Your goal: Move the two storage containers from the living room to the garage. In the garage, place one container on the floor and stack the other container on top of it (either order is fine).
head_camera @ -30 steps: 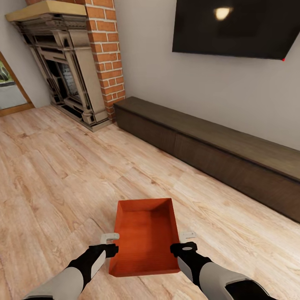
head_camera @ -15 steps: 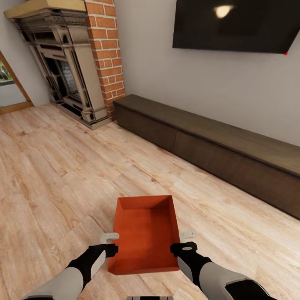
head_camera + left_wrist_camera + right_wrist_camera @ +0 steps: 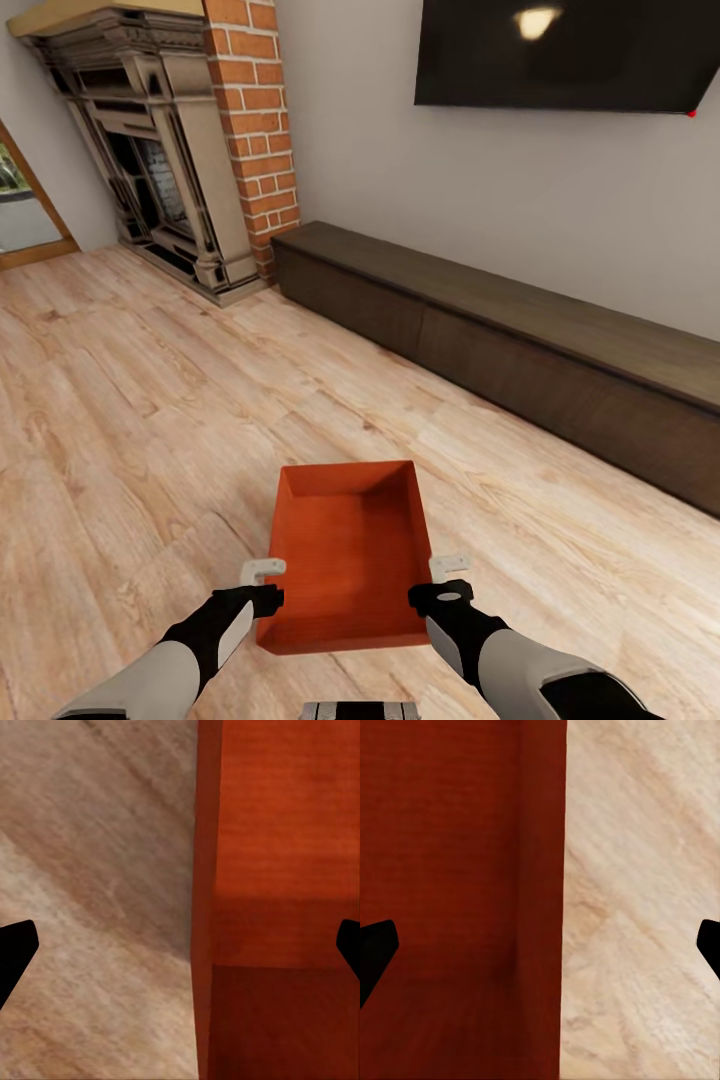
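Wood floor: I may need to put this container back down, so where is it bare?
Bare planks lie all around the storage container: a wide patch toward the fireplace, and a strip before the bench. Crowded only at the container's sides, where the left gripper and right gripper straddle its walls.

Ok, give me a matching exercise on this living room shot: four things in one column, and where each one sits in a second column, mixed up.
Things:
1. storage container
2. TV
3. bench
4. fireplace

Places:
A. mounted high on the grey wall
B. on the wood floor between the left tool and right tool
C. in the far left corner, beside the brick column
D. running low along the wall under the TV

Pairs: 1-B, 2-A, 3-D, 4-C
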Controlling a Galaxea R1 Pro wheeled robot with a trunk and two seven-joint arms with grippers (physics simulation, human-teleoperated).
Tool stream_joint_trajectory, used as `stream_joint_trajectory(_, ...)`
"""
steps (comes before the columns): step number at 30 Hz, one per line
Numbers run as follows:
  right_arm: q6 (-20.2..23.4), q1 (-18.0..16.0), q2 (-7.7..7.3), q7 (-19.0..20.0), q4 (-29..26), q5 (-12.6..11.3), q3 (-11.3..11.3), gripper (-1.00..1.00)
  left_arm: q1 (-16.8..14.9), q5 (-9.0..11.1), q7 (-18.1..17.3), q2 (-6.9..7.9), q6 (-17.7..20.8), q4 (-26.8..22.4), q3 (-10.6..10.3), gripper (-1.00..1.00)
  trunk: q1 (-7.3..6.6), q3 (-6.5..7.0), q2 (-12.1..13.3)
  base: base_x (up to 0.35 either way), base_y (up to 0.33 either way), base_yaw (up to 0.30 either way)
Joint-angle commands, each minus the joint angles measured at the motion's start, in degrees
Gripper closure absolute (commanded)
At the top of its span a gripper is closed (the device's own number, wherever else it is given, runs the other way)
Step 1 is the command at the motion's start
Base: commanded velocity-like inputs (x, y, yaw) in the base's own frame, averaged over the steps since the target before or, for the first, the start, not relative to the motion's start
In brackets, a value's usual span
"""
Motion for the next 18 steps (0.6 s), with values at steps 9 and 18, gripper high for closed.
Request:
stream_joint_trajectory(9,0.2,0.0,0.01,-0.3,0.0,0.4,0.4,-1.00,0.0,0.3,0.2,0.05,0.3,-0.1,0.1,-1.00,1.97,-1.66,-3.6,0.000,0.000,0.000)
stream_joint_trajectory(18,0.7,0.0,0.01,-0.2,0.0,0.5,0.4,-1.00,0.0,0.3,0.2,0.06,0.3,-0.2,0.2,-1.00,2.19,-1.84,-4.0,0.000,0.000,0.000)
